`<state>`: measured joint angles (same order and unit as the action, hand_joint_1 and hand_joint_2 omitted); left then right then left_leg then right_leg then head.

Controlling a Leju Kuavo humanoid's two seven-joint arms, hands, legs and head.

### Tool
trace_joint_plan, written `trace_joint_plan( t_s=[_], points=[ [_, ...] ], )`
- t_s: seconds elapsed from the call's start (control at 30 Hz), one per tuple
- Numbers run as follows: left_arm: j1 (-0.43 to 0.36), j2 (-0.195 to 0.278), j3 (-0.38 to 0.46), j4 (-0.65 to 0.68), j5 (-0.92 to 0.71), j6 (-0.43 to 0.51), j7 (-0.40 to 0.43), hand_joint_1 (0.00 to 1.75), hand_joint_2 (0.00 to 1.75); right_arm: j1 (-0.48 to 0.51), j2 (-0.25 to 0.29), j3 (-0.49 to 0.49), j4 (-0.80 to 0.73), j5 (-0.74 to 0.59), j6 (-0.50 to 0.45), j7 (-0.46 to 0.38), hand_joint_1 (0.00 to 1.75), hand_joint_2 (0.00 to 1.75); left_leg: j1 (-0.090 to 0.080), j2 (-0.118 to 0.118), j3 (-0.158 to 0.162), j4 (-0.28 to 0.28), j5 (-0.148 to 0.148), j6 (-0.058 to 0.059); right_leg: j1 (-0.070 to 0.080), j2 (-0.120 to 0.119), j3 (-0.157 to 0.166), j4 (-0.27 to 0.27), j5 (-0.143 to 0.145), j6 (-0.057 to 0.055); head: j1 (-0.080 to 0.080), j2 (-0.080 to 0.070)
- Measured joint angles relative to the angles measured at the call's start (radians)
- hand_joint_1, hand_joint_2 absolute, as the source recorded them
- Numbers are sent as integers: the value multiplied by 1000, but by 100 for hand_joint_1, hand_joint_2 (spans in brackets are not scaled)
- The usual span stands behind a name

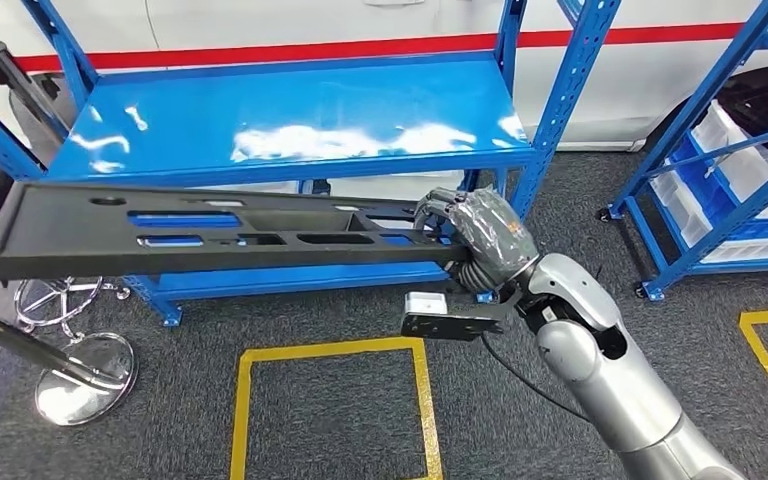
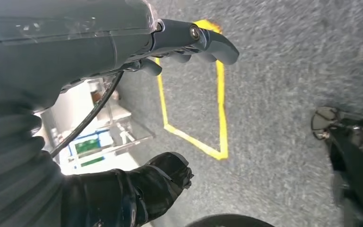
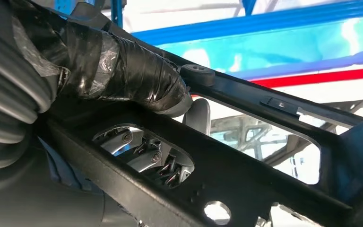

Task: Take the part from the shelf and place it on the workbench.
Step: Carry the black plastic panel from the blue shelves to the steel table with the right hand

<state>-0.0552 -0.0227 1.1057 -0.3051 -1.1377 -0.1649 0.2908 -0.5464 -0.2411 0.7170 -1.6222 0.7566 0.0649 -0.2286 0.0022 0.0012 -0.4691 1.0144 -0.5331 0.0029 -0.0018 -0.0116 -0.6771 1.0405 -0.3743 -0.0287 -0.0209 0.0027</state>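
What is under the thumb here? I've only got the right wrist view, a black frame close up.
Observer: It's one end of a long black part; the right hand grips it in front of the blue shelf.
Operator: And the far end?
Observer: Unsupported, out to the left, above a chrome stool base.
Operator: The left hand?
Observer: The left hand holds nothing, over grey carpet with yellow tape.
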Motion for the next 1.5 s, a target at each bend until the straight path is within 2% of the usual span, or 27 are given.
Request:
trace_joint_plan(
  t_s=[0.07,0.1,0.13,0.23,0.27,0.33,0.4,0.47,0.5,0.57,0.63,0.67,0.73,0.77,0.8,0.87,0.93,1.0,1.03,1.1,1.17,1.23,1.27,1.3,1.37,1.43,1.5],
  points=[
    [-1,0,1,-2,-8,-2,0,0,175,4,-1,-6,-2,3,3,2,175,175,-2,1,3,-28,5,11,-2,-2,-3,-6,18,13,0,0],
    [-1,-1,2,-3,-12,-3,-1,0,175,7,-2,-8,-3,5,5,3,175,175,0,4,-3,-32,17,18,-3,0,-7,-3,12,19,0,0],
    [-2,-2,2,-4,-16,-4,-1,0,175,10,-4,-11,-3,7,6,4,175,175,2,7,-11,-36,31,26,-3,3,-15,13,-15,24,1,0],
    [-3,-4,7,-7,-24,-9,-1,0,175,18,-10,-18,-3,10,8,6,175,175,3,14,-56,-33,70,41,-7,9,-50,166,-165,36,2,0],
    [-2,-4,10,-8,-26,-10,-1,0,175,21,-11,-20,-3,10,8,6,175,175,3,14,-75,-28,80,40,-9,9,-58,225,-189,40,2,0],
    [-2,-4,14,-9,-28,-14,-1,0,175,25,-14,-25,-3,11,8,9,175,175,3,15,-113,-13,98,37,-14,9,-39,274,-164,45,2,0],
    [-2,-4,18,-9,-32,-17,-1,0,175,26,-15,-29,-3,12,9,11,175,175,4,14,-148,5,112,31,-18,9,40,194,-120,44,2,0],
    [-2,-5,19,-10,-35,-21,-1,0,175,26,-16,-34,-5,13,8,12,175,175,2,12,-169,17,124,22,-15,10,128,66,-134,38,1,0],
    [-1,-5,20,-10,-36,-23,-1,0,175,26,-17,-36,-6,13,8,13,175,175,2,12,-175,19,132,16,-11,10,150,26,-147,34,2,0],
    [1,-6,21,-10,-40,-25,-1,0,175,26,-20,-40,-9,13,9,15,175,175,2,11,-181,13,150,3,-9,11,151,2,-143,21,2,0],
    [2,-7,22,-10,-43,-27,-1,0,175,25,-22,-42,-10,13,9,16,175,175,5,9,-195,27,125,-8,-13,8,135,-7,-119,3,2,0],
    [2,-8,22,-10,-44,-29,-1,0,175,25,-22,-42,-10,13,9,17,175,175,6,8,-207,59,84,-13,-15,6,123,-11,-106,-4,1,0],
    [3,-10,23,-10,-45,-30,-1,0,175,26,-22,-44,-11,13,10,17,175,175,9,7,-238,176,-17,-21,-12,5,95,-10,-83,-13,1,0],
    [3,-10,23,-10,-45,-30,-1,0,175,26,-22,-44,-11,13,10,17,175,175,9,7,-249,238,-47,-24,-11,5,80,-9,-71,-13,1,0],
    [3,-10,23,-10,-46,-30,-1,0,175,27,-22,-44,-11,14,10,18,175,175,10,7,-250,282,-52,-26,-10,4,64,-8,-60,-12,1,0],
    [3,-10,23,-10,-49,-30,-2,0,175,30,-22,-45,-11,15,10,19,175,175,11,7,-205,272,-4,-27,-11,4,35,-4,-40,-8,1,0],
    [2,-10,23,-11,-55,-30,-5,0,175,33,-23,-49,-12,19,10,24,175,175,11,5,-105,144,33,-25,-11,5,11,2,-23,1,1,0],
    [3,-10,24,-11,-62,-30,-12,0,175,37,-26,-55,-15,21,10,31,175,175,8,0,-28,22,18,-18,-9,4,-2,5,-6,11,1,0],
    [3,-10,24,-12,-66,-30,-15,0,175,39,-29,-59,-17,22,10,34,175,175,5,-3,-16,-5,9,-13,-8,3,-5,3,4,16,1,0],
    [4,-10,24,-12,-72,-30,-20,0,175,45,-36,-64,-18,23,11,37,175,175,5,-2,-25,-15,22,-1,-8,4,-9,-1,15,26,1,0],
    [4,-11,23,-13,-78,-30,-21,0,175,51,-44,-69,-19,24,13,38,175,175,8,4,-43,-19,42,18,-9,7,-26,38,-38,34,2,0],
    [3,-11,23,-15,-81,-32,-21,0,175,55,-47,-74,-19,27,17,40,175,175,6,8,-65,-17,61,34,-11,8,-55,151,-139,38,3,0],
    [4,-11,23,-15,-83,-33,-20,0,175,58,-47,-75,-19,28,19,42,175,175,4,9,-79,-15,70,37,-11,9,-67,217,-175,39,3,0],
    [4,-11,24,-16,-85,-35,-20,0,175,60,-47,-76,-19,29,22,44,175,175,1,10,-93,-12,79,38,-11,9,-70,267,-189,38,3,0],
    [4,-11,24,-17,-91,-39,-19,0,175,63,-48,-76,-19,30,25,48,175,175,-4,10,-123,-2,94,38,-9,9,-33,277,-156,32,3,0],
    [4,-13,25,-17,-95,-42,-18,0,175,62,-48,-77,-19,31,25,49,175,175,-8,9,-146,7,106,36,-2,10,59,163,-119,12,2,0],
    [4,-16,26,-18,-96,-43,-18,0,175,61,-48,-78,-19,31,25,49,175,175,-8,8,-158,11,120,30,7,11,139,38,-129,-3,2,0]
  ],
)
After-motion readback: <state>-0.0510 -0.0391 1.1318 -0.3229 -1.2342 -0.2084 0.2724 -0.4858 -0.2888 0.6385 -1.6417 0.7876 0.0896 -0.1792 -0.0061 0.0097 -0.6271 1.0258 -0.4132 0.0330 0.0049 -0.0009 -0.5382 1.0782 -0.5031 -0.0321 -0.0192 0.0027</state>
